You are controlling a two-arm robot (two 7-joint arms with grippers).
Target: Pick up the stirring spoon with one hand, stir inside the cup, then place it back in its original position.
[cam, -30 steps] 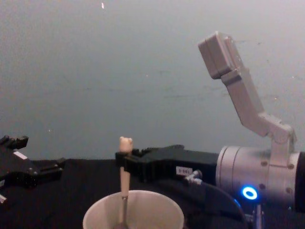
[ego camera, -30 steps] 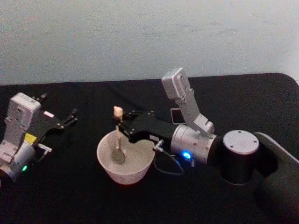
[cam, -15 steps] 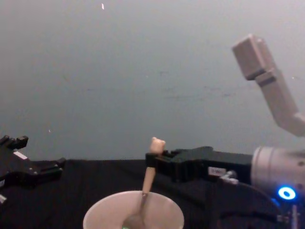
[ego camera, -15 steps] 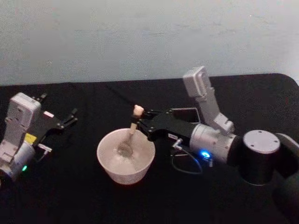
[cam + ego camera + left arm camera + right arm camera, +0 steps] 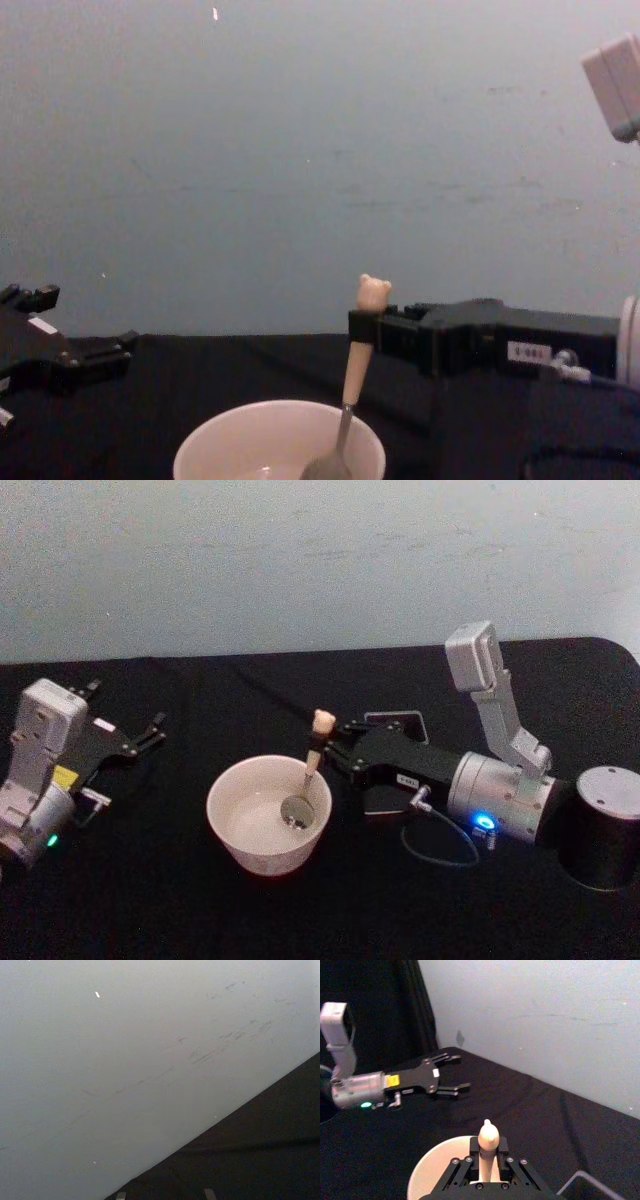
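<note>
The stirring spoon [image 5: 311,768] stands tilted in the cup [image 5: 228,792], its metal bowl low against the cup's right inner wall. My right gripper [image 5: 330,746] is shut on the beige handle just under the bear head. From the chest, the spoon [image 5: 355,372] rises from the cup [image 5: 230,448] with the right gripper [image 5: 362,335] at its top. The right wrist view has the spoon [image 5: 488,1139] between the black fingers, above the cup [image 5: 426,1170]. The dark holder box [image 5: 396,718] sits behind the right gripper. My left gripper [image 5: 152,730] rests open at the far left.
A black cloth [image 5: 150,900] covers the table up to a pale wall. A thin cable [image 5: 438,852] hangs in a loop from my right gripper and wrist. From the right wrist, the left gripper [image 5: 456,1074] lies open beyond the cup, and the box's rim [image 5: 584,1180] is at the lower corner.
My right gripper has swept the spoon from the left side of the cup across to its right side, and the arm has drawn back to the right. The left arm has not moved.
</note>
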